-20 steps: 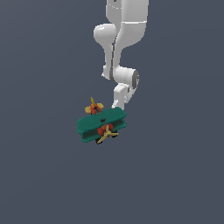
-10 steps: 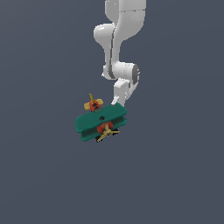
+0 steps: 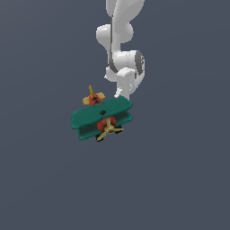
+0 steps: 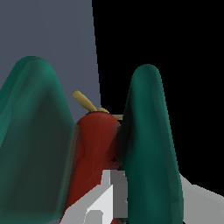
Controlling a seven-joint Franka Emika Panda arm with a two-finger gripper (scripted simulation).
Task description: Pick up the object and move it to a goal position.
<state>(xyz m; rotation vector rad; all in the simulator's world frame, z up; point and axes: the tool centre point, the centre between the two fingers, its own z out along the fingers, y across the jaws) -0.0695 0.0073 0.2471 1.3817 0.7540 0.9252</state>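
The toy biplane has two dark green wings, a red nose, a tan propeller and a yellow tail. It hangs under the white arm in the exterior view. My gripper comes down on the upper wing's end at the exterior view's right, and its fingertips are hidden behind the wing. In the wrist view the two green wings stand on either side of the red body. My gripper is shut on one wing, with a grey finger between the wings.
A plain dark grey-blue surface fills the exterior view. No other objects, containers or markers show. Part of the wrist view is black.
The arm and the biplane have risen together a little in the exterior view. The plane's pose in the grip looks the same.
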